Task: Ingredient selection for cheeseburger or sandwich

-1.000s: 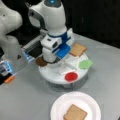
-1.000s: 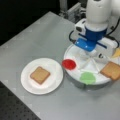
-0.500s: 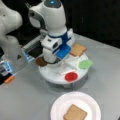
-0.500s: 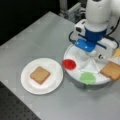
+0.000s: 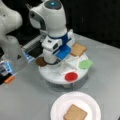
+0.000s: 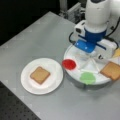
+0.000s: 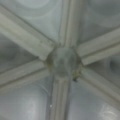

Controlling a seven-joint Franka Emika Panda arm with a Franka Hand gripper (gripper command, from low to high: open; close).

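One bread square point(image 5: 75, 113) is seen lying flat on a white paper plate point(image 5: 58, 108) near a front view's bottom; in a front view the same bread square point(image 6: 40, 74) sits on the plate point(image 6: 27, 83) at the left, on the grey worktop point(image 6: 37, 37). A second bread square point(image 5: 78, 49) is placed in a compartment of the white round divided tray point(image 5: 53, 76), also seen at a front view's right point(image 6: 111, 70). A red disc point(image 5: 71, 76) and a green leaf point(image 5: 85, 64) are held in neighbouring tray compartments; both are shown in both front views, red disc point(image 6: 69, 64), green leaf point(image 6: 87, 77). A dark brown round patty point(image 5: 41, 61) is seen at the tray's edge on a front view's left, partly hidden by the arm. A yellow-orange cheese square point(image 6: 117, 53) is just visible at a front view's right edge. The gripper point(image 5: 53, 58) is lowered over the tray's middle, close to its hub; in the wrist view only the tray hub point(image 7: 62, 61) and its radiating dividers are shown. How far the jaws are apart cannot be told, and nothing is seen held.
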